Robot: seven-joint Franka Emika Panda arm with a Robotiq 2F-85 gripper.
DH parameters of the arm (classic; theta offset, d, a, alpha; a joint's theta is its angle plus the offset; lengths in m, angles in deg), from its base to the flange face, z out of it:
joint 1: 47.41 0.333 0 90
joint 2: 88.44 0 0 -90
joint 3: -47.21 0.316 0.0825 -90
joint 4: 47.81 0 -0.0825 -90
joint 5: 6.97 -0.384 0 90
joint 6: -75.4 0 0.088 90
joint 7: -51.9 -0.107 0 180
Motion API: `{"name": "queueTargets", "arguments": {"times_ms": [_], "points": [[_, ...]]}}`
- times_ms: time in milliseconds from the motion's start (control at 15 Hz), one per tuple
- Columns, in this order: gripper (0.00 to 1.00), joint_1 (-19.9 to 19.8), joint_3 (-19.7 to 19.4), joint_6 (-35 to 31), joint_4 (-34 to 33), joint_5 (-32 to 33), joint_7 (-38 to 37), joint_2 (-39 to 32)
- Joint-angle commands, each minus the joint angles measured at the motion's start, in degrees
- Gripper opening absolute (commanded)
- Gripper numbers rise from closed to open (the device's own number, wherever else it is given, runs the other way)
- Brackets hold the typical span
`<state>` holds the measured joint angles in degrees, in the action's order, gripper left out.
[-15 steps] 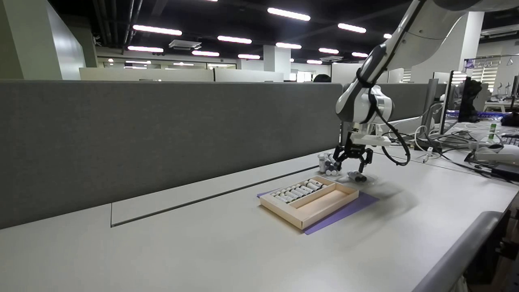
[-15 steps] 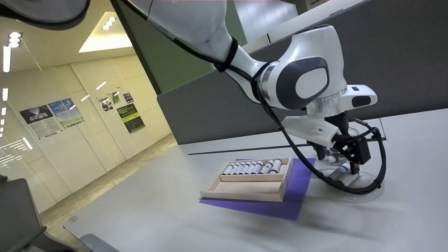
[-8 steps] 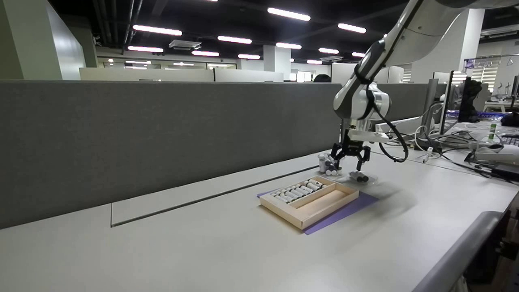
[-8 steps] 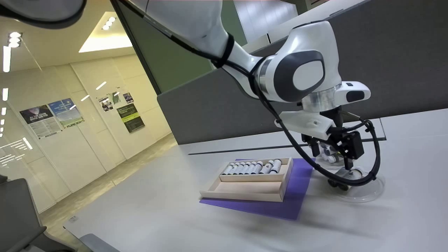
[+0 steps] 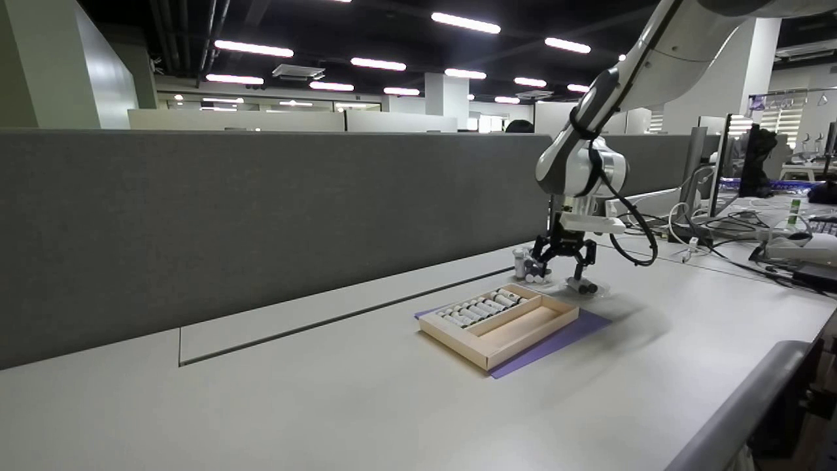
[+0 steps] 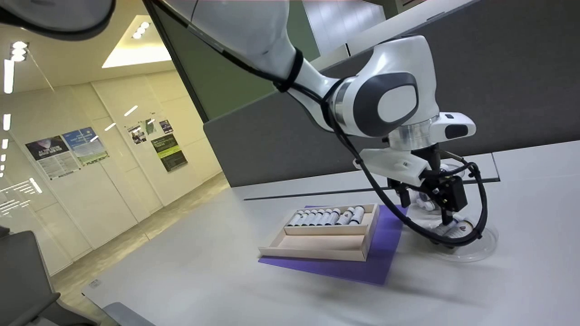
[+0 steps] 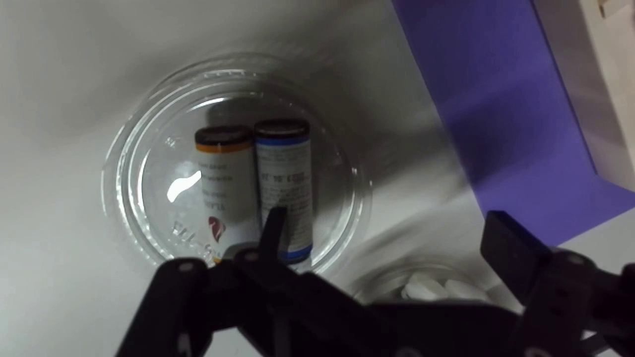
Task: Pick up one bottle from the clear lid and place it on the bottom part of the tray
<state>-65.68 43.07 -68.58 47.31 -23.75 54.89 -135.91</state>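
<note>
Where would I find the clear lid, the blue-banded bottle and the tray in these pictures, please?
Clear lid (image 7: 166, 210): wrist view, on its bare see-through floor.
Blue-banded bottle (image 7: 286, 181): wrist view, on its printed label.
Tray (image 6: 322, 242): in an exterior view, on the bare floor of its long compartment.

Clear lid: one. Labelled bottles on lid: two. Wooden tray: one. Bottles in tray row: apparently eight. Purple sheet: one.

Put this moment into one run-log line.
pincer: open, one finger near blue-banded bottle, contact unclear | orange-banded bottle: alongside, both on clear lid | tray: on purple sheet | pick: not made
</note>
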Motion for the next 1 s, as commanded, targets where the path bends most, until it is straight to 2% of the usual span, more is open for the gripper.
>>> {"name": "queueTargets", "arguments": {"times_ms": [0, 933], "points": [[1.00, -0.4, -0.4, 2.5, -1.9, 0.8, -2.0, -0.7], [1.00, -3.9, -2.7, 6.7, -5.9, 0.6, -2.5, -4.4]]}}
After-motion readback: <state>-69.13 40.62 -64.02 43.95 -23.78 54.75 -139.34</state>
